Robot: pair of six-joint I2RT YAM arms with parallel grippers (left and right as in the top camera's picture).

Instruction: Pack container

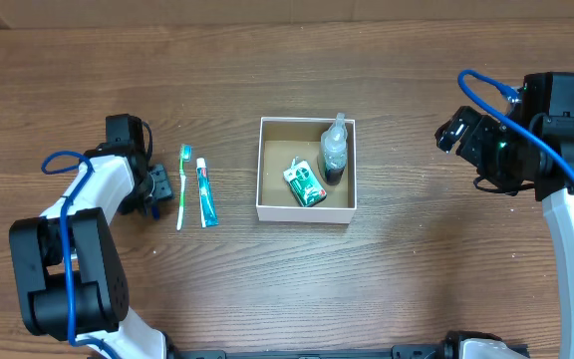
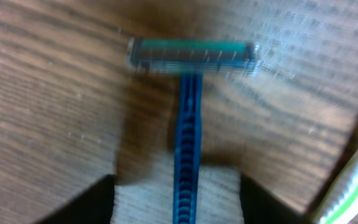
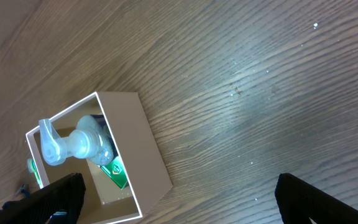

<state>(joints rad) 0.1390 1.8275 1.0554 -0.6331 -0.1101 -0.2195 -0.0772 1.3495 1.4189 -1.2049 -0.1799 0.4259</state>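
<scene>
The container, a square white-walled box with a brown inside, stands mid-table. It holds a clear pump bottle and a green packet. A blue razor with a green head lies on the wood. My left gripper is open and low over it, with the handle between its fingers and not touching them. In the overhead view the left gripper sits left of a toothbrush and a toothpaste tube. My right gripper is open and empty, raised to the right of the container.
The toothbrush also shows at the right edge of the left wrist view. The pump bottle and the green packet show inside the box in the right wrist view. Bare wood lies between the box and the right arm.
</scene>
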